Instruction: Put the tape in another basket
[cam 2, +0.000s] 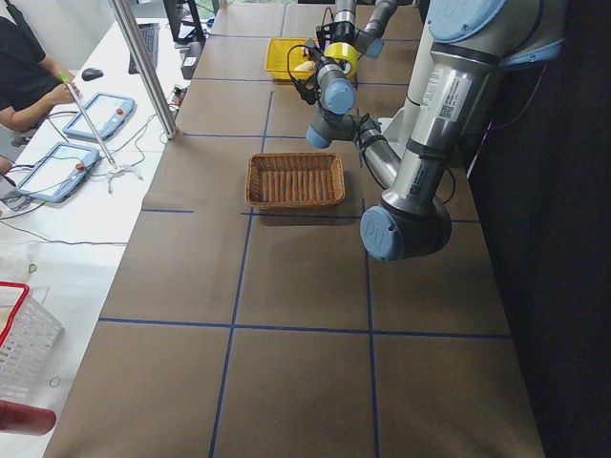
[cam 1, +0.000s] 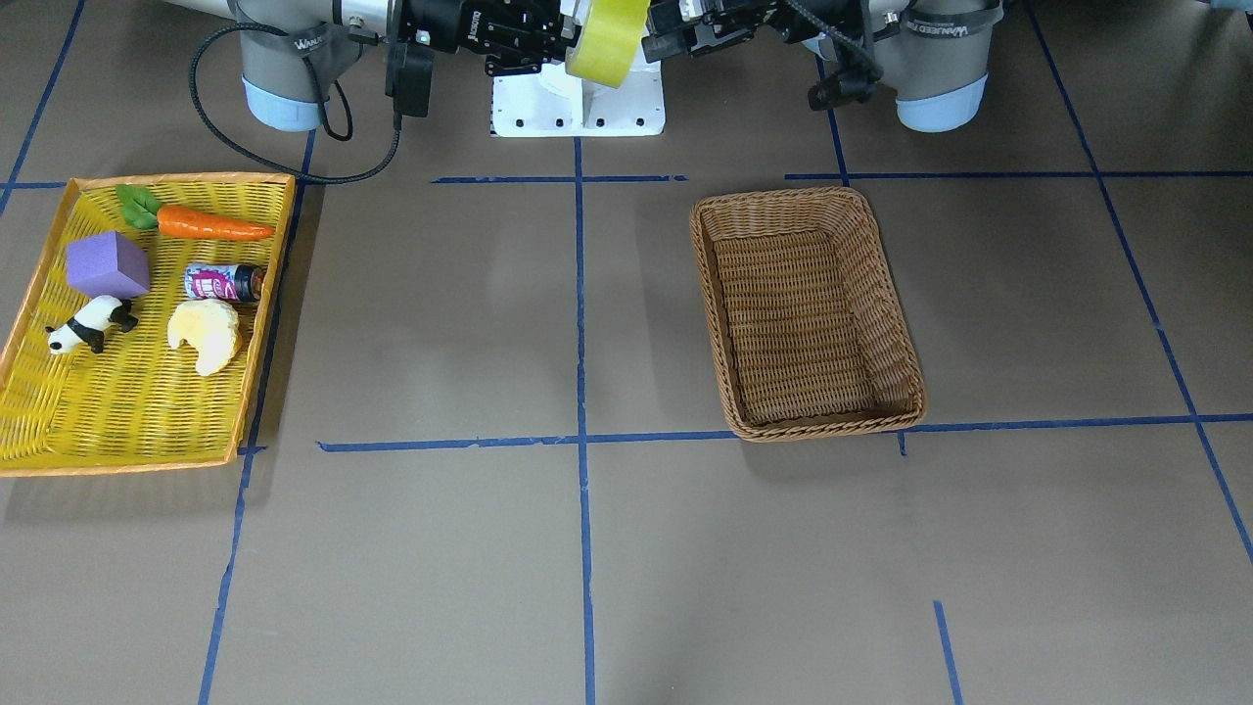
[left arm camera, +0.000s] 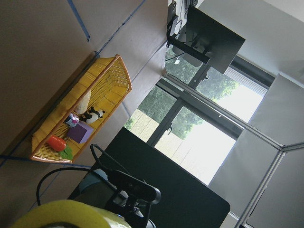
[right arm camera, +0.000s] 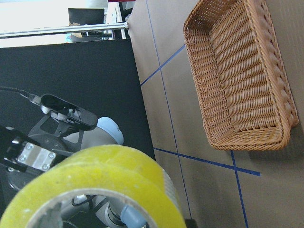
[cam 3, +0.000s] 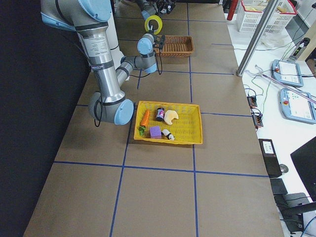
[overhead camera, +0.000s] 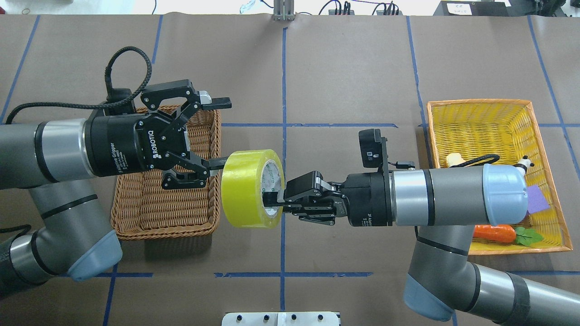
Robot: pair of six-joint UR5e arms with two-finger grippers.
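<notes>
Mid-air near the robot's base, the tape [overhead camera: 247, 188] hangs on edge above the tabletop [overhead camera: 344, 77], core facing the R arm. R tool [overhead camera: 277, 201] is clamped on the roll's wall, one finger [overhead camera: 271, 211] inside the core. L tool [overhead camera: 220, 133] is spread wide on the opposite side, its lower finger [overhead camera: 216, 164] right at the tape's face; contact can't be told. Basket [cam 1: 719, 294] sits on the tabletop on the L-arm side, apart from the tape. Yellow tray [cam 1: 176, 179] lies on the R-arm side w/ carrot [cam 1: 215, 226], purple block [cam 1: 108, 264], panda [cam 1: 90, 324] and can [cam 1: 223, 282].
</notes>
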